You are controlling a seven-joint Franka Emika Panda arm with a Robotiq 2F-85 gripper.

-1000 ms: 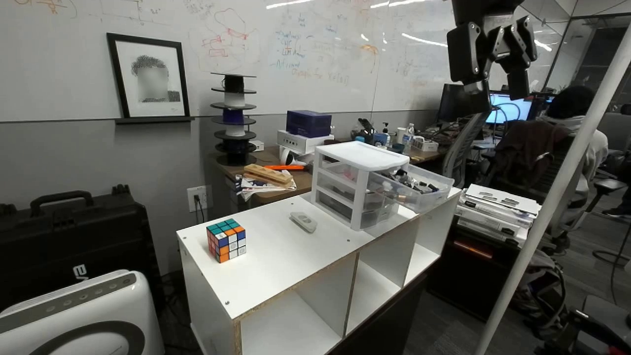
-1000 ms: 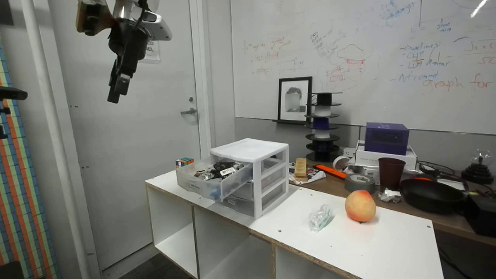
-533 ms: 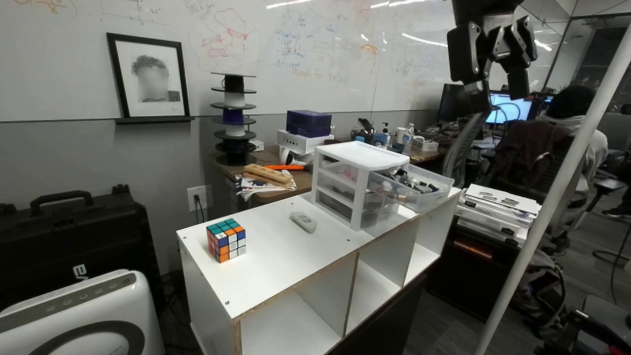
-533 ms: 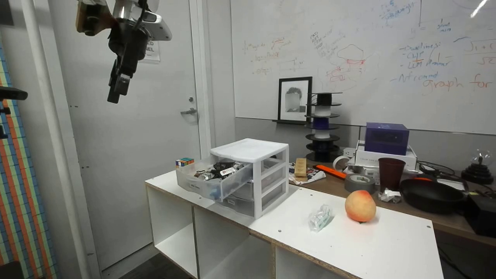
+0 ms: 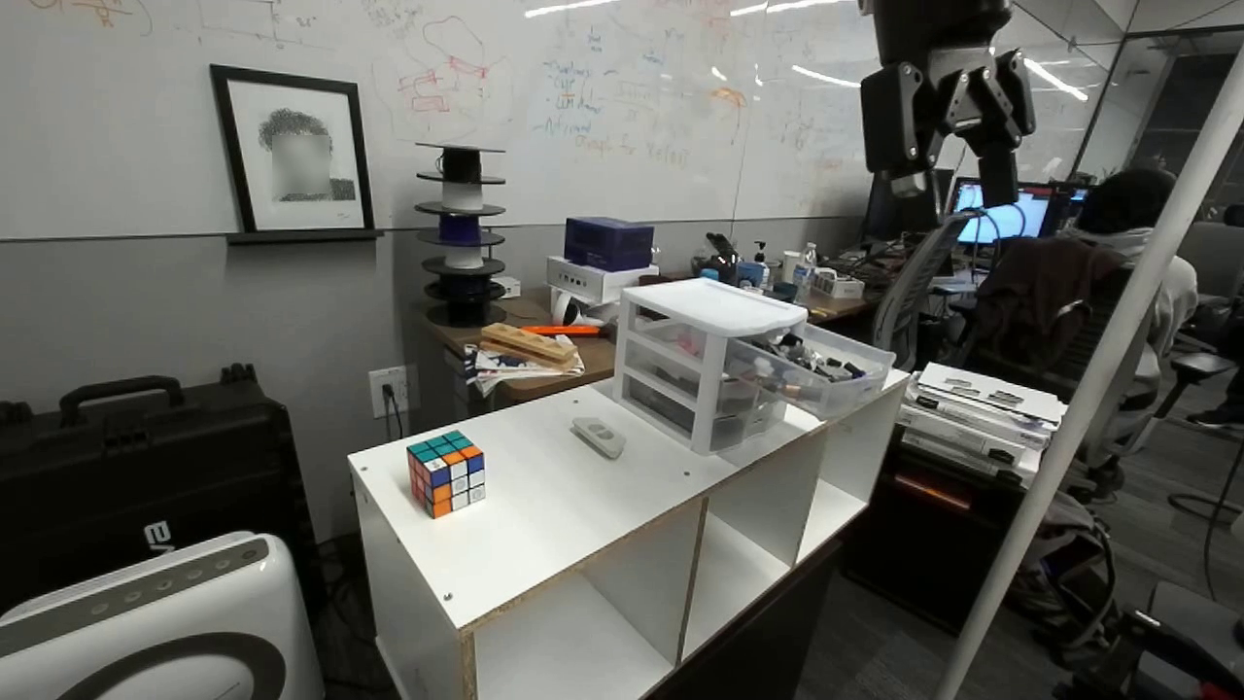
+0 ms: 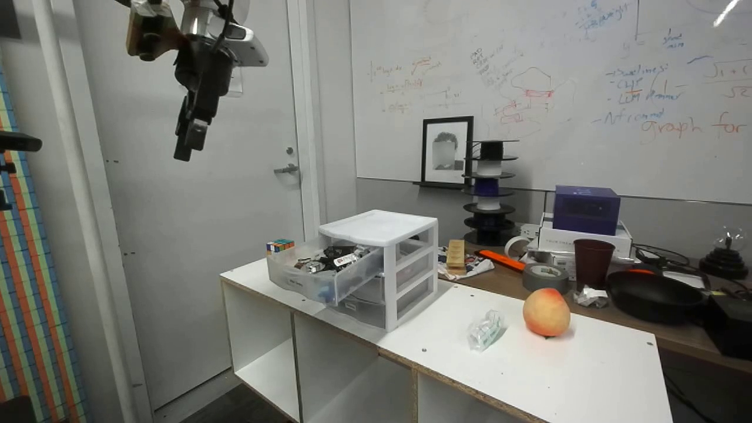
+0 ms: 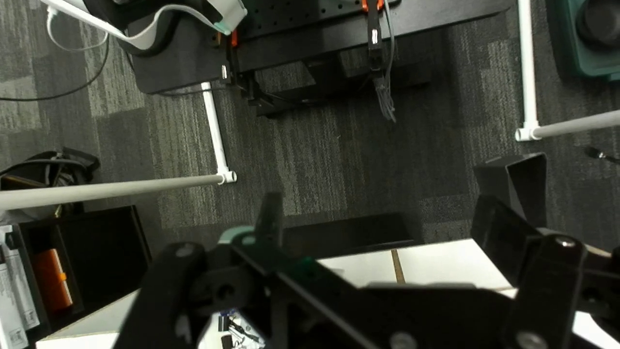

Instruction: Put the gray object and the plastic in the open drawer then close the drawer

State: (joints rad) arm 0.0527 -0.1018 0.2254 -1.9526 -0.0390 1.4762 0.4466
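The gray object, small and flat, lies on the white shelf top between the puzzle cube and the drawer unit. The clear crumpled plastic lies on the shelf top on the unit's other side. The translucent top drawer is pulled out and holds many small dark parts; it also shows in an exterior view. Part of its contents shows at the bottom of the wrist view. My gripper is open and empty, high above the shelf, apart from everything. It shows too in an exterior view and the wrist view.
The white drawer unit stands on the shelf. A puzzle cube is at one end, a peach beside the plastic. A desk with a cup and pan stands behind. A pale pole rises beside the shelf.
My gripper has shifted slightly, a little left and down in an exterior view and a little right and down in an exterior view. It stays open. The objects and drawer have not moved.
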